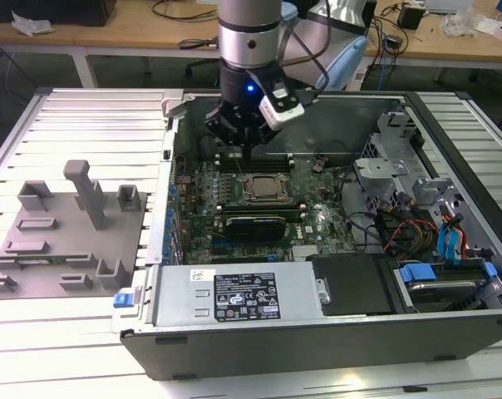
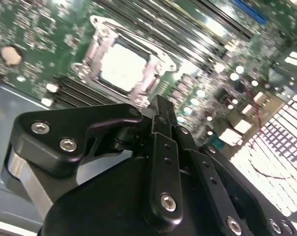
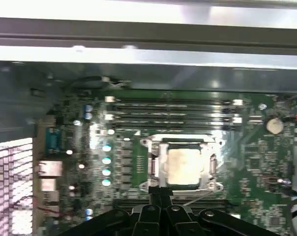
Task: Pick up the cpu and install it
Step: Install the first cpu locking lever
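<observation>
Computer case point(image 1: 317, 353) lay on its side on the slatted table point(image 1: 68, 341), open face up. Probably so the arm could come straight down onto the circuit board point(image 1: 317, 223)

Grey plate point(image 1: 68, 226) with upright posts sat on the table to the exterior view's left of the case, well apart from the arm. No chip seen on it

Cpu point(image 3: 184, 166) lay flat inside the socket frame point(image 3: 211, 164), pale metal top up and square to the frame's rim. From how it lay, it looked already set in place rather than waiting to be picked up. Could not tell if the frame was latched

Claw point(image 1: 246, 152) pointed down into the case. In both wrist views its fingers point(image 2: 161, 147) were drawn together to a narrow tip with nothing between them. It carried nothing

Cpu against claw: in the first wrist view the claw point(image 3: 161, 191) tip lined up with one edge of the socket frame, off the cpu's middle. The second wrist view showed the same, with the cpu point(image 2: 123, 66) just beyond the tip. In the exterior view the tip hung above the board, beside the socket on the side toward the case's far wall. I judged it near the cpu but not touching
</observation>
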### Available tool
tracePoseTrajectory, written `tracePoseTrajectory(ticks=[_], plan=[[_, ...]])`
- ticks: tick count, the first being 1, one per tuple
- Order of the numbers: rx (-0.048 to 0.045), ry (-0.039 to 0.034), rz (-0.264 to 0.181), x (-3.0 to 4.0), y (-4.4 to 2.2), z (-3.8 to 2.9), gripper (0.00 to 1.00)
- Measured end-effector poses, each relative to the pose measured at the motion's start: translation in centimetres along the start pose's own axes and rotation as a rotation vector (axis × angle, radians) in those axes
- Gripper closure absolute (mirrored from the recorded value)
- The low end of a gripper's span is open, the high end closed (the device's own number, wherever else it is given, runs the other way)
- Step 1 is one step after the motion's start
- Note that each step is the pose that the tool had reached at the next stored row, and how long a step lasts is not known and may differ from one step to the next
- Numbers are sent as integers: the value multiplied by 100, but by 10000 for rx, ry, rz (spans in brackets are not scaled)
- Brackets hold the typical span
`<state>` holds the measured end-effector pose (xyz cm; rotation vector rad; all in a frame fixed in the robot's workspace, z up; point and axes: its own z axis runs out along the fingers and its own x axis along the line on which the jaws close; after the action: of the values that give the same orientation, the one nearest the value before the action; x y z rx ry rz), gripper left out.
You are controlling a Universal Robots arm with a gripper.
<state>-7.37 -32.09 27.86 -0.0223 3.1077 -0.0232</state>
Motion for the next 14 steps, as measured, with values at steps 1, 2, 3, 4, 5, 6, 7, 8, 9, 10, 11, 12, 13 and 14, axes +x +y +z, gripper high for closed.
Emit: tracePoseTrajectory(ticks=[1, 2, 3, 4, 5, 6, 7, 8, 9, 10, 11, 12, 13, 14], plan=[[1, -8, 0, 41, 1, -1, 89], [1, -19, 2, 91, 1, -2, 89], [1, -28, -1, 136, 2, -4, 89], [1, -35, 1, 171, 2, -5, 89], [-1, -49, 1, 240, 3, -6, 89], [-9, -53, 1, 271, 4, -6, 89], [-170, -58, 9, 310, 5, -4, 89], [-485, -63, 18, 328, 4, -3, 89], [-871, -68, 34, 340, 4, -3, 89], [-1090, -71, 42, 345, 3, -2, 89], [-1242, -73, 47, 347, 3, -2, 89], [-1662, -79, 61, 355, -3, 2, 89], [-1752, -80, 65, 358, -5, 4, 89], [-1877, -82, 70, 361, -13, 12, 89]])
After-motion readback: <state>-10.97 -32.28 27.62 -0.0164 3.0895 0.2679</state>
